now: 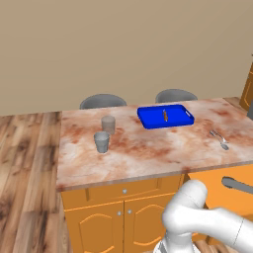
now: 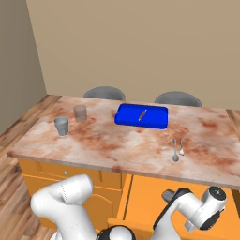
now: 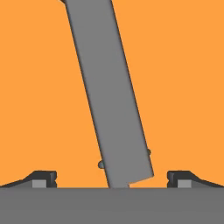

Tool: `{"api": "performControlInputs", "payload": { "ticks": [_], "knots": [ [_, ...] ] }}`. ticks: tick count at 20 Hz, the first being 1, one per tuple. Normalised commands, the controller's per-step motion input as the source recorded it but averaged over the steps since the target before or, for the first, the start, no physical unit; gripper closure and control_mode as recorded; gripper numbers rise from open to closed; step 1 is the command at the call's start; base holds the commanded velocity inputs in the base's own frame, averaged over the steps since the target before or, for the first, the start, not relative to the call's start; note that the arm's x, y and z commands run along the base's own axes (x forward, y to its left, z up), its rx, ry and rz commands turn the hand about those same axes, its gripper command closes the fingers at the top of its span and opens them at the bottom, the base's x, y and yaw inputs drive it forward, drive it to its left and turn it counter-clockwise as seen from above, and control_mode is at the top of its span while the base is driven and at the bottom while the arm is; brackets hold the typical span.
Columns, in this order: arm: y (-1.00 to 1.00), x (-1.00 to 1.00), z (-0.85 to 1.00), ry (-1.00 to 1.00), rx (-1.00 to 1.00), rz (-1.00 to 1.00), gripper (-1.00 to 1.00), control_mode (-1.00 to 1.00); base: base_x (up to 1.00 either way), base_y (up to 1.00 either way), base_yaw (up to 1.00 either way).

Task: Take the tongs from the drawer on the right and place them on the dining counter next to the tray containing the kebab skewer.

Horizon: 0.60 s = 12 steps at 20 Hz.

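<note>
The drawer [image 1: 217,190] of orange wood stands pulled out under the right end of the dining counter [image 1: 148,150]. In the hand view the long grey tongs [image 3: 111,92] lie on the drawer's orange floor. My gripper [image 3: 112,179] is open, with one fingertip on each side of the tongs' near end and not touching it. One end of the tongs [image 1: 238,185] shows in the drawer. My hand [image 2: 180,206] reaches down into the drawer [image 2: 145,197]. The blue tray [image 1: 165,116] sits at the counter's far side with the kebab skewer [image 1: 165,115] in it.
A small shiny utensil [image 1: 220,139] lies on the counter's right part. Two grey cups [image 1: 102,142] [image 1: 108,124] stand on its left part. Two grey stools [image 1: 103,101] [image 1: 176,95] are behind the counter. Bare stone lies between tray and utensil.
</note>
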Motion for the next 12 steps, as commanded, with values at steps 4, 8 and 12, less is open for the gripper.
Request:
{"api": "performControlInputs", "payload": {
  "ticks": [4, 8, 12],
  "knots": [
    [-0.11, 0.00, -0.19, -0.06, 0.00, 0.00, -1.00, -1.00, 0.00, 0.00, 0.00],
    [-0.15, 0.00, -0.22, -0.08, 0.01, 0.01, -1.00, -1.00, 0.00, 0.00, 0.00],
    [-0.05, 0.00, -0.24, -0.05, 0.00, 0.01, -1.00, -1.00, 0.00, 0.00, 0.00]
  ]
}}
